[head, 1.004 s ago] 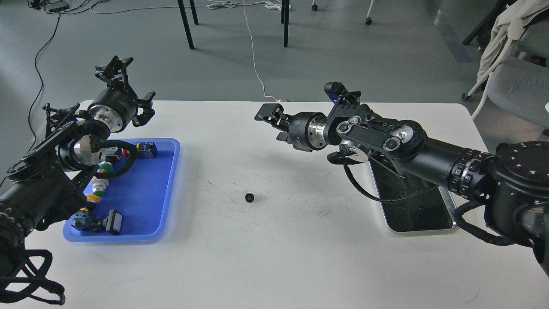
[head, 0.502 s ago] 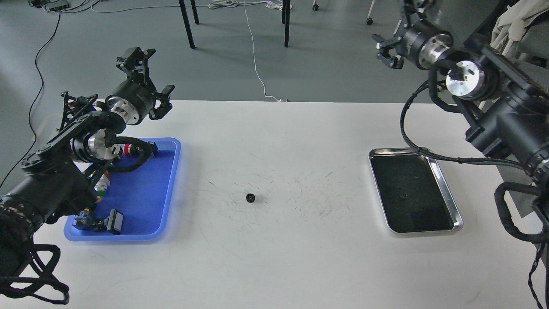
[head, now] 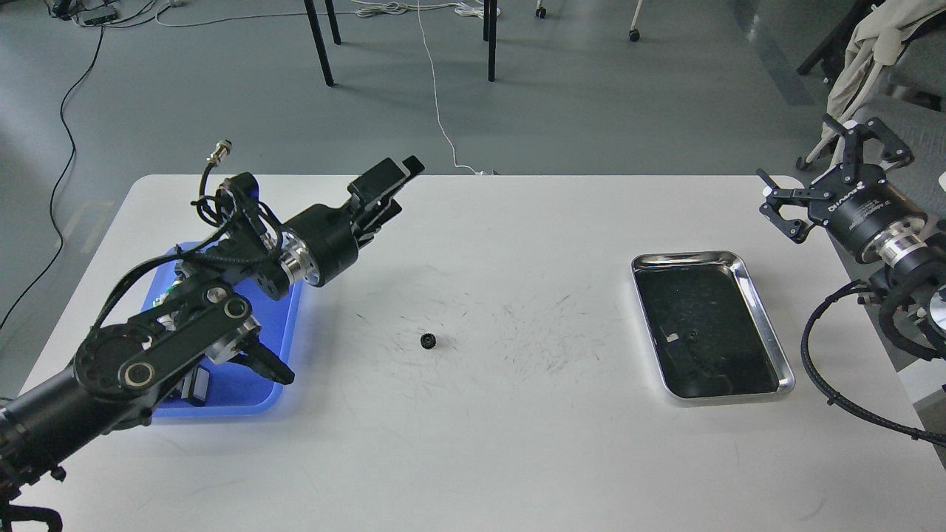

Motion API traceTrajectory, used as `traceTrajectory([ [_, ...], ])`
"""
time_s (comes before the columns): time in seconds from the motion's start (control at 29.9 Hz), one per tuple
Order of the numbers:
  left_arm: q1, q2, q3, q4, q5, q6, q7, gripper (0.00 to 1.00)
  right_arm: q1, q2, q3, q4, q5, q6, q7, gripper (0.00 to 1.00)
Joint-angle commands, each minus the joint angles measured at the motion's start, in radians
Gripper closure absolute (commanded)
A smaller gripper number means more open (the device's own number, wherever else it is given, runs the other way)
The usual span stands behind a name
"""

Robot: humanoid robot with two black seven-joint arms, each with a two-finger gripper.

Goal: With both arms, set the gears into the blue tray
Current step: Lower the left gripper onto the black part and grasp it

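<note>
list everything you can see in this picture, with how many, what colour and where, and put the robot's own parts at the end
gear on the table: one, black, bare tabletop between the two trays
gear in the steel tray: one, black, small and hard to make out on the dark bottom
blue tray: one, bright blue, left side of the table, mostly hidden by the left arm
steel tray: one, shiny rim with dark bottom, right side of the table
table: one, white, scuffed in the middle
chair with cloth: one, grey with pale cloth, far right on the floor
left claw: one, black, above the table, right of the blue tray, empty
right claw: one, black, at the table's right edge, open, empty
</note>
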Motion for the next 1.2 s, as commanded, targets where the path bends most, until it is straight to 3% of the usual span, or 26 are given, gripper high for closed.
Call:
traceTrajectory([
  [0.0, 0.109, -0.007, 0.008, -0.043, 0.359, 0.038, -0.006, 0.02, -0.038, 0.013, -0.002, 0.006, -0.001, 0.006, 0.0, 0.04],
  [0.2, 0.134, -0.036, 0.131, -0.002, 0.691, 0.165, -0.013, 0.02, -0.104, 0.048, 0.002, -0.001, -0.002, 0.006, 0.005, 0.03],
  [0.33, 0.128, -0.086, 0.189, 0.093, 0.852, 0.225, -0.009, 0.02, -0.15, 0.067, 0.004, -0.002, -0.002, 0.006, 0.014, 0.03],
  [0.47, 0.128, -0.125, 0.193, 0.18, 0.864, 0.262, -0.007, 0.03, -0.167, 0.071, 0.006, -0.004, 0.0, 0.006, 0.031, 0.03],
  [0.97, 0.064, -0.142, 0.208, 0.332, 0.864, 0.27, -0.004, 0.05, -0.175, 0.079, 0.001, -0.002, -0.002, 0.006, 0.037, 0.03],
  [1.17, 0.062, -0.146, 0.231, 0.348, 0.864, 0.277, -0.004, 0.2, -0.175, 0.079, 0.001, -0.002, -0.002, 0.006, 0.037, 0.03],
])
